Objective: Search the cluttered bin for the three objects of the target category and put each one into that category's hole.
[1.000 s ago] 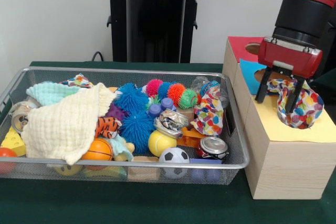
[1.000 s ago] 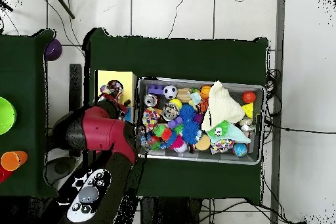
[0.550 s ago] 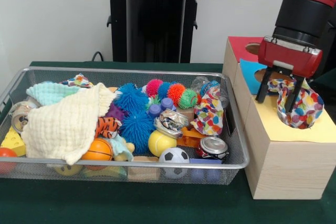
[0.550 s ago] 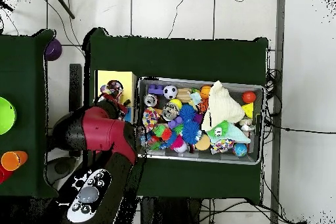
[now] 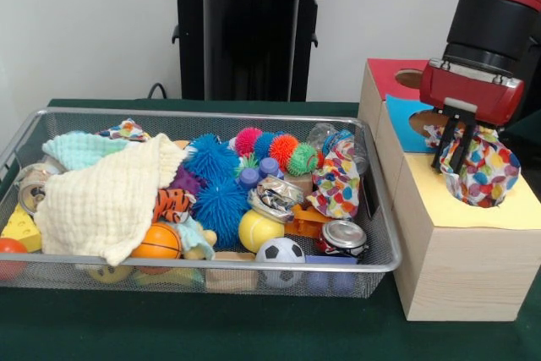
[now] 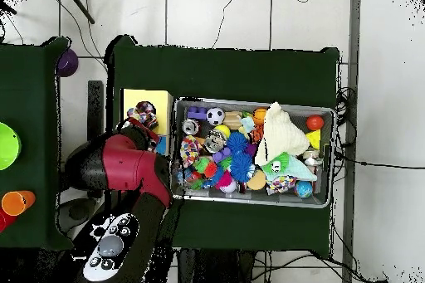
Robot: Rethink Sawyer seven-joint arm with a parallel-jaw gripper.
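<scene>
Where the yellow top of the wooden box is seen, these things are found:

Gripper [image 5: 454, 161]: it is seen hanging over the yellow part of the box, with its two black fingers [image 5: 462, 143] pinched close together on the spotted cloth.

Spotted cloth [image 5: 478, 172]: it is held at its top by the fingers. Its lower end is sunk into the hole in the yellow part of the box. It is bunched up and covered in many coloured dots.

Wooden box [image 5: 461, 268]: it is set on the green table, just beside the bin. Its top is split into a red part [image 5: 387, 77], a blue part [image 5: 401, 119] and a yellow part [image 5: 439, 205].

Wire bin [image 5: 382, 253]: it is filled with toys and cloths.

Cream cloth [image 5: 106, 199]: it is laid over the toys at one end of the bin.

Second spotted cloth [image 5: 336, 185]: it is leaned against the bin's end near the box.

Blue spiky balls [image 5: 215, 182]: they are piled in the middle of the bin.

Soccer ball [image 5: 280, 253]: it is seen by the bin's front wall, beside a crushed can [image 5: 342, 237].

Yellow ball [image 5: 257, 229]: it is tucked just behind the soccer ball.
</scene>
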